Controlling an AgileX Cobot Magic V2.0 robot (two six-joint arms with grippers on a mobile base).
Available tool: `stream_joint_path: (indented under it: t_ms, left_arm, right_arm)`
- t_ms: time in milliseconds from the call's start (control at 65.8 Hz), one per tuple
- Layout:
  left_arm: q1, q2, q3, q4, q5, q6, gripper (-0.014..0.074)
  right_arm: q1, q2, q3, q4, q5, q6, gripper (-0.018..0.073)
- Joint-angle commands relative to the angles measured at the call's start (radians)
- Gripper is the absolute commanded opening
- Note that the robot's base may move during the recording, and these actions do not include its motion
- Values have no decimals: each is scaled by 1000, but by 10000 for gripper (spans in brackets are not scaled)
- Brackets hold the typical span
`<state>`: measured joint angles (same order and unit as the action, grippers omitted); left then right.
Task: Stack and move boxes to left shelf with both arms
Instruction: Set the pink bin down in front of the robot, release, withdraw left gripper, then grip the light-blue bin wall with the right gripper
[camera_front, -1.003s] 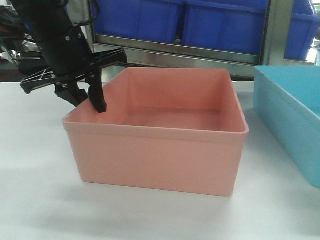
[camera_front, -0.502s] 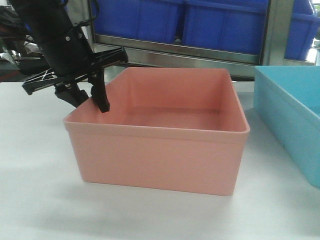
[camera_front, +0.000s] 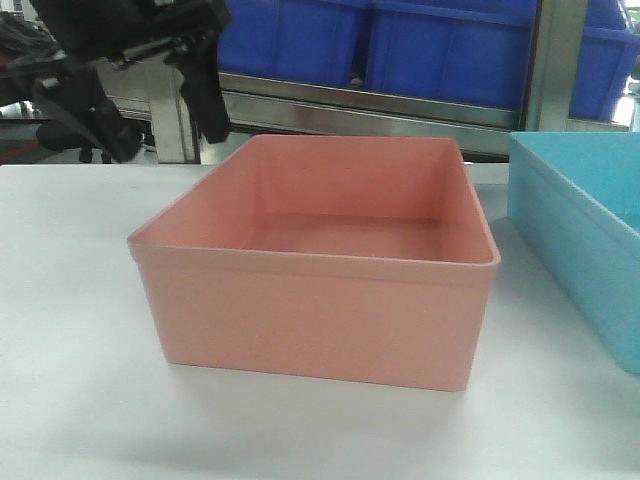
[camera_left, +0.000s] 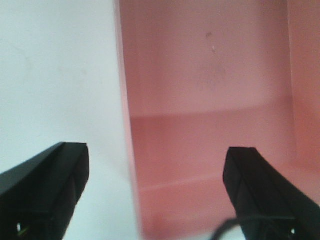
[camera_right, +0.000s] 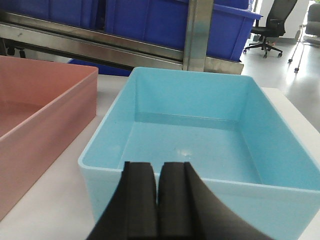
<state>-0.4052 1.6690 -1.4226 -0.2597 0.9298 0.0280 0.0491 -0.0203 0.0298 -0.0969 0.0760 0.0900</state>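
Left tool (camera_left: 157, 155) agape above pink bin (camera_left: 210, 100) — right tool (camera_right: 159, 172) pinched

A warehouse-like workshop: steel racking (camera_front: 555, 70) holding dark blue bins (camera_front: 450, 50), an office chair (camera_right: 274, 22) beyond.

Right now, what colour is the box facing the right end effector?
The box is light blue, clearest in right wrist view.

You see the salmon pink box (camera_front: 315, 320) standing upright and empty on the tabletop (camera_front: 70, 380), its back wall near the far edge. The light blue box (camera_front: 580, 260), also upright and empty, sits just beside it toward the right edge, with a narrow gap between them.
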Motion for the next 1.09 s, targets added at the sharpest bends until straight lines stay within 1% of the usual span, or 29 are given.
stream_joint_path:
  t_ms: [0, 76, 167, 274, 410, 532, 623, 730, 1003, 1034, 1079]
  left_arm:
    - [2, -126, 12, 31, 0, 60, 459]
    - [8, -220, 84, 78, -35, 69, 456]
    - [7, -339, 204, 120, -107, 69, 405]
    - [7, -514, 368, 130, -231, 69, 286]
    - [7, -680, 528, 132, -363, 67, 130]
    - [7, -802, 660, 140, -464, 67, -13]
    - [7, -870, 739, 143, -547, 67, -3]
    - [7, -915, 790, 143, -607, 67, -3]
    - [7, -913, 795, 143, -628, 67, -4]
    - [7, -913, 795, 145, -630, 67, -4]
    - [7, -913, 795, 147, -632, 67, -4]
  right_arm:
    - [-6, -9, -19, -3, -97, -4, 56]
    - [-6, -9, -19, -3, -101, -4, 56]
    - [-6, -9, -19, -3, -120, -4, 56]
    - [-6, -9, -19, -3, -149, -4, 56]
    - [-6, -9, -24, 2, -160, -4, 56]
    - [-6, -9, -82, 5, -117, -4, 56]
    - [-6, 20, -175, 5, -53, -4, 56]
    - [-6, 131, -302, 5, 49, -4, 56]
    - [-6, 596, -693, 5, 279, -4, 62]
    - [-6, 644, -730, 5, 305, -5, 71]
    - [-6, 727, -792, 5, 350, -5, 113]
